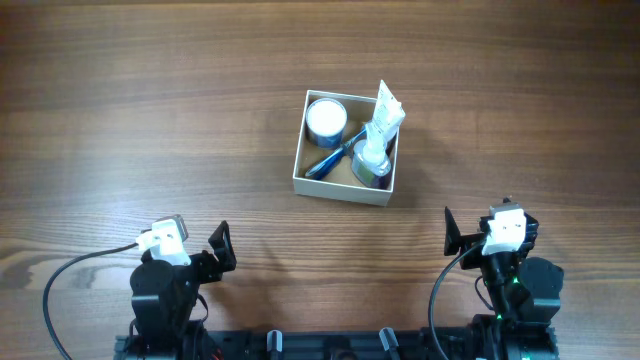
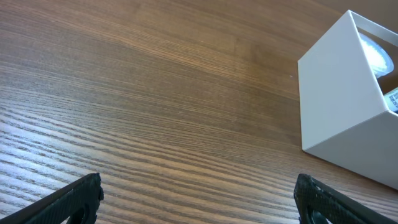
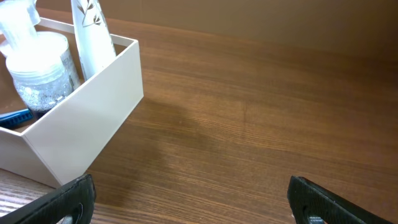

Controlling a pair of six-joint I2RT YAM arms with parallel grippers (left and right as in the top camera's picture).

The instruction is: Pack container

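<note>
The container [image 1: 340, 189], a square shallow box with white walls and a brown inside, sits at the table's middle. It holds a round blue-and-white jar [image 1: 326, 119], a blue pen [image 1: 328, 161], a clear bottle with a white pump top [image 1: 371, 157] and a white tube [image 1: 388, 108]. The box also shows in the left wrist view [image 2: 339, 106] and the right wrist view [image 3: 87, 118]. My left gripper [image 1: 222, 248] is open and empty near the front left. My right gripper [image 1: 452, 232] is open and empty near the front right. Both are well apart from the box.
The wooden table [image 1: 150, 120] stretches around the box. A black cable [image 1: 70, 270] loops beside the left arm's base at the front edge.
</note>
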